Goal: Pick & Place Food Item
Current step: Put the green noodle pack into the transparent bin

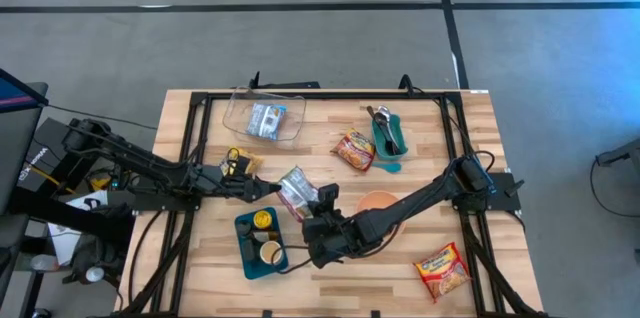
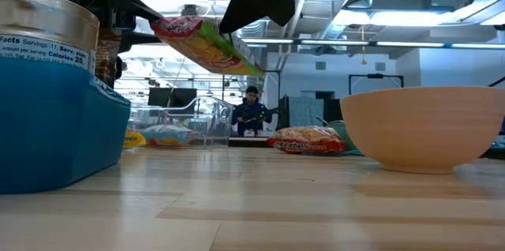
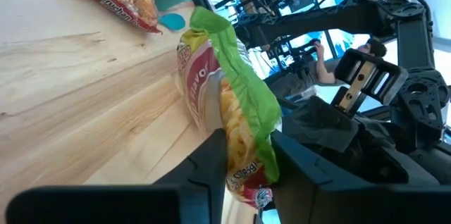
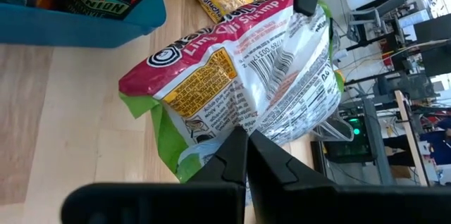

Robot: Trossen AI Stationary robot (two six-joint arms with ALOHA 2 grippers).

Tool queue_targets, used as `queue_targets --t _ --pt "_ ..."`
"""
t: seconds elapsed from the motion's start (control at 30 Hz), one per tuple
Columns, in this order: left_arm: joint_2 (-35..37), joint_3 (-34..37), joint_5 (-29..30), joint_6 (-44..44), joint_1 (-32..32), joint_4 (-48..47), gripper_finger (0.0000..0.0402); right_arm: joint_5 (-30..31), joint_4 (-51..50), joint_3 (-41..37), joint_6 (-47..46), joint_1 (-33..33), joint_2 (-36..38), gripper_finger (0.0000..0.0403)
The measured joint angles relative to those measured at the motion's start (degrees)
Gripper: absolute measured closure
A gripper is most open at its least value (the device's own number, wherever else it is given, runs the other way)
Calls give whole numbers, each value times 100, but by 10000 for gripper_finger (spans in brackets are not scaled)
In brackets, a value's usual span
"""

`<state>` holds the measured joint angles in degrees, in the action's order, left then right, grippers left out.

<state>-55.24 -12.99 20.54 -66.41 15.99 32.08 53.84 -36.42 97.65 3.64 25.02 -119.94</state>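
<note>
Handing over the packet (image 1: 296, 191) mid-table, at ten o'clock of the bowl (image 1: 380, 201), I see from above both grippers meeting. Left wrist: left gripper (image 3: 246, 155) closing on it. Right wrist: right gripper (image 4: 246, 155) pinching it; I'd release right next.

The ramen packet (image 4: 239, 83) reads "Lime Chili Shrimp" (partly creased). The jar (image 2: 43, 38) label reads "Servings: 11" and "Calories 25".

A tan bowl (image 1: 378, 203) sits near a teal tray (image 1: 246, 254) on the wooden table (image 1: 400, 268).
</note>
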Motion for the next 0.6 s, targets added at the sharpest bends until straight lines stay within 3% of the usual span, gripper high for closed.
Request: queue_targets --t 0.6 --pt "0 0 3 10 0 12 379 13 9 0 -14 0 0 395"
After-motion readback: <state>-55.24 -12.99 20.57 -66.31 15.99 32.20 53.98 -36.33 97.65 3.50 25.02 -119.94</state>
